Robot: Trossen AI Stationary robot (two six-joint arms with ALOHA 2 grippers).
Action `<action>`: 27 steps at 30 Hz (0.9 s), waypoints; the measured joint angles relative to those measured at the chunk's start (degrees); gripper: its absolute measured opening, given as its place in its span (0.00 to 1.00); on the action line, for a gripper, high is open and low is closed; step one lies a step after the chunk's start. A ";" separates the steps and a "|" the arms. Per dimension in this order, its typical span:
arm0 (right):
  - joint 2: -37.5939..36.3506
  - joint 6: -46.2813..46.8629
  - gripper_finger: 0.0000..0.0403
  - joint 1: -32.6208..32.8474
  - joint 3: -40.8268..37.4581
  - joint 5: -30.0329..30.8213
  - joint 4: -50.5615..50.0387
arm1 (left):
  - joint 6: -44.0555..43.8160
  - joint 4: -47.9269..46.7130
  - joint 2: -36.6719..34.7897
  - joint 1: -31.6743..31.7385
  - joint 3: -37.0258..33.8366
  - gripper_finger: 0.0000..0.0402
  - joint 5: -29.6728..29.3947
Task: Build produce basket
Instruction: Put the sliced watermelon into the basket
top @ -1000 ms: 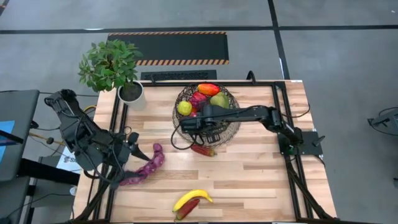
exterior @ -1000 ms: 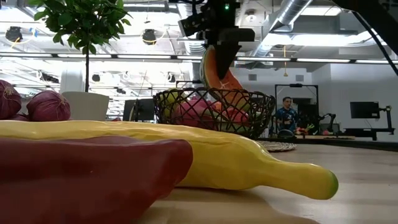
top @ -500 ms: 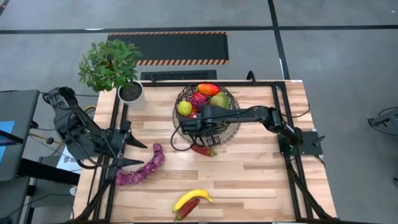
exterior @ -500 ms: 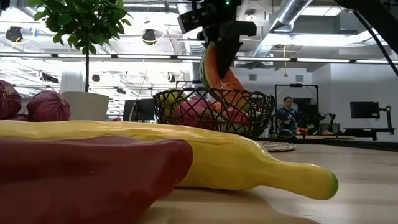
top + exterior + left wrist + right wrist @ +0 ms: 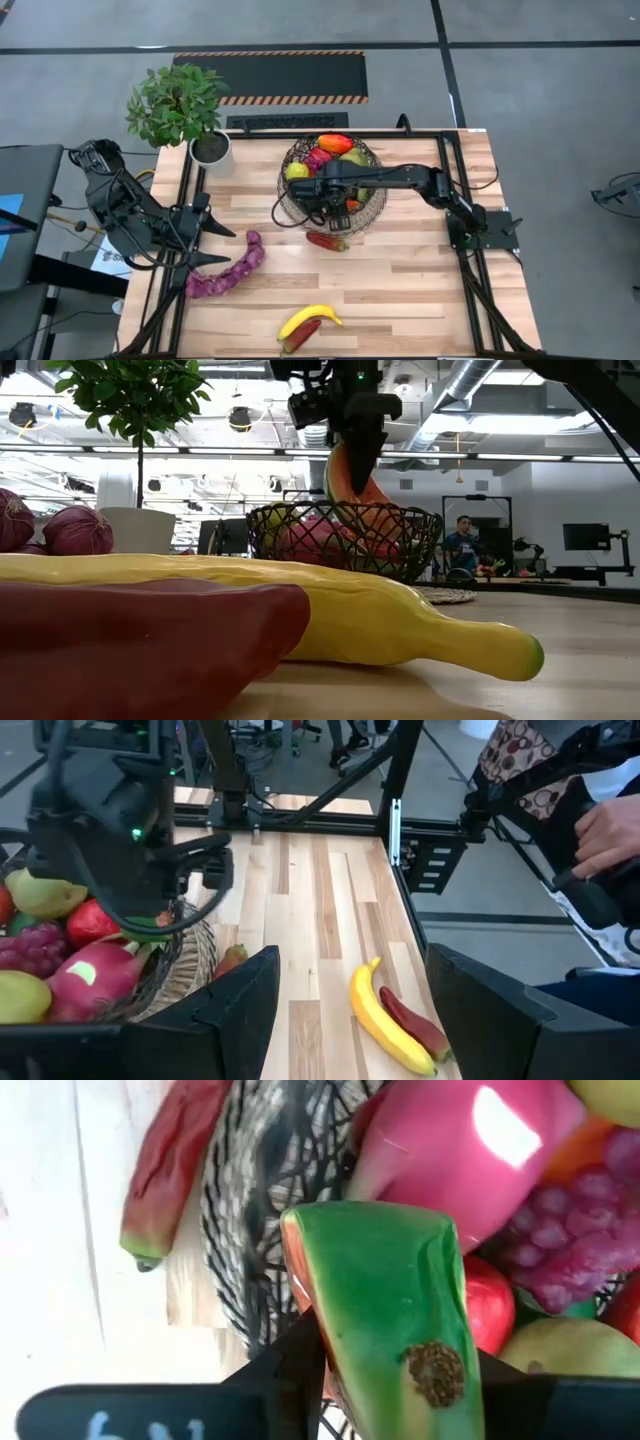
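The basket [image 5: 335,182] stands on the table's far middle, with a pink dragon fruit [image 5: 455,1150], purple grapes [image 5: 590,1230], a green apple and other toy produce inside. My right gripper [image 5: 325,190] hangs over its near-left part, shut on a watermelon slice [image 5: 352,485]. My left gripper [image 5: 222,246] is open at the table's left, beside the long purple string [image 5: 230,270], which lies flat on the wood. A yellow banana [image 5: 310,318] and a red pepper [image 5: 300,335] lie at the near edge. Another red pepper [image 5: 327,240] lies just outside the basket. My right gripper pinches the watermelon slice between its two fingers [image 5: 290,1370], which stand on the slice's flat sides with the green rind [image 5: 390,1300] between them. The fingers come from above, pointing down. The slice hangs tilted below them, its lower end [image 5: 375,520] dipped inside the basket's rim.
A potted plant [image 5: 180,110] stands at the far-left corner. Dark frame rails [image 5: 455,200] run along the table's left and right sides. Bare wood lies between the basket and the banana. A seated person's hand [image 5: 605,830] shows beyond the table's near side.
My right gripper has gone down, so the watermelon slice's lower end now sits inside the rim. My left arm has moved toward the far edge, away from the purple string.
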 joint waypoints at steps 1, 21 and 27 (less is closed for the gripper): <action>-0.01 -0.16 0.30 -0.26 0.00 0.02 -0.03 | 0.00 0.00 0.00 0.00 0.00 0.59 0.00; 0.46 -1.44 0.57 -1.92 0.00 8.38 1.34 | 0.00 -0.91 -0.02 0.00 0.00 0.59 -0.20; 0.46 -3.21 0.58 -2.38 0.00 9.44 1.53 | 0.00 -1.46 -0.02 0.00 0.00 0.59 -0.26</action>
